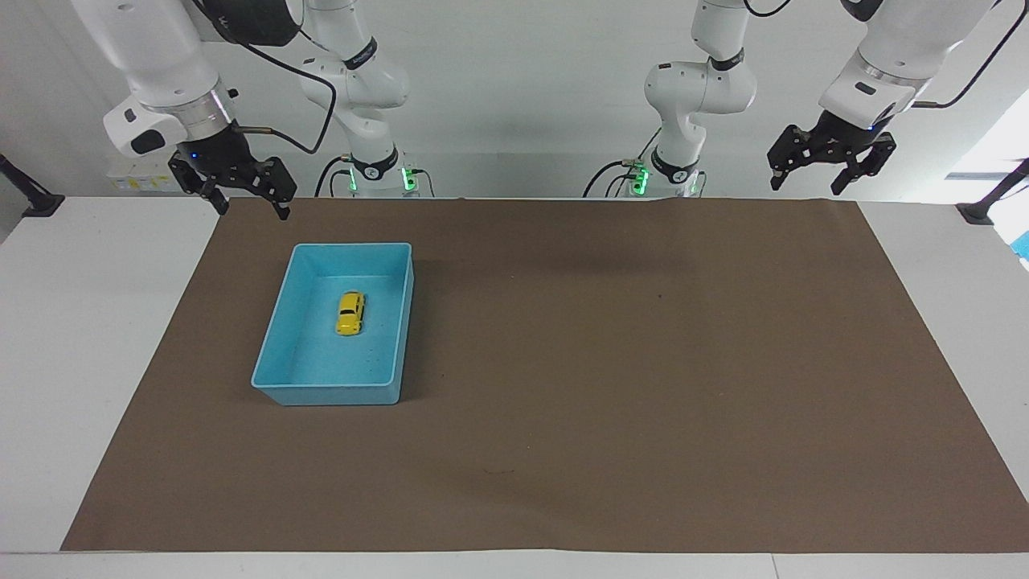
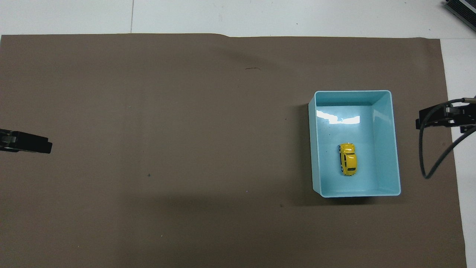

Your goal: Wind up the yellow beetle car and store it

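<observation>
The yellow beetle car (image 1: 350,313) (image 2: 348,159) lies inside the light blue bin (image 1: 277,384) (image 2: 386,141), toward the right arm's end of the table. My right gripper (image 1: 251,207) (image 2: 435,120) hangs open and empty in the air over the brown mat's edge beside the bin, apart from it. Over the mat's edge at the left arm's end, my left gripper (image 1: 806,182) (image 2: 37,146) hangs open and empty, well away from the car.
A brown mat (image 1: 611,386) (image 2: 167,149) covers most of the white table (image 1: 96,322). A cable (image 2: 433,160) loops down from the right wrist beside the bin. A dark object (image 2: 461,9) sits at the table's corner farthest from the robots.
</observation>
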